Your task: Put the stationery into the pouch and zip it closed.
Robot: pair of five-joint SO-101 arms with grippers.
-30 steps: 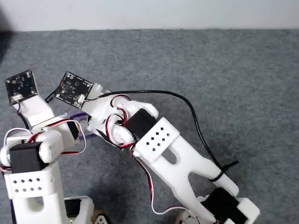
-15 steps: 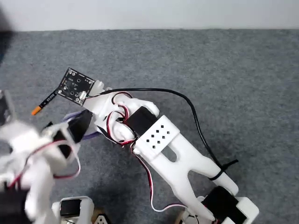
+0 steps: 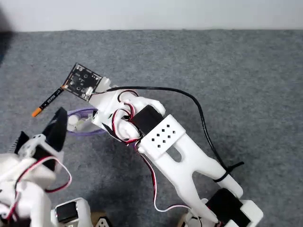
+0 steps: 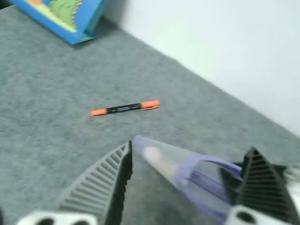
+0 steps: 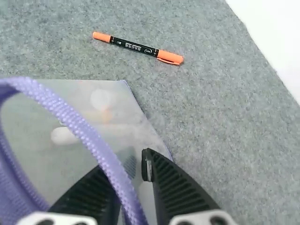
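Note:
The clear pouch (image 5: 93, 126) with purple zip trim is held above the grey carpet, holding some pale items. My right gripper (image 5: 136, 187) is shut on the pouch's purple edge; from above, the pouch (image 3: 78, 124) shows under the right arm's wrist. An orange-capped black pen (image 3: 47, 101) lies loose on the carpet just beyond the pouch, also seen as the pen (image 5: 136, 47) and the pen (image 4: 124, 108). My left gripper (image 4: 187, 187) stands open well above the carpet with the pouch (image 4: 187, 171) ahead between its fingers, untouched. From above, the left gripper (image 3: 40, 135) sits at the front left.
A blue box (image 4: 61, 14) stands at the far edge by the white wall. The right arm's black cable (image 3: 199, 118) loops over the carpet. Open grey carpet (image 3: 236, 71) stretches to the right and the back.
My left arm has pulled back from beside the pouch toward the front left, gripper open. The pen still shows. The right arm shifted slightly, still holding the pouch.

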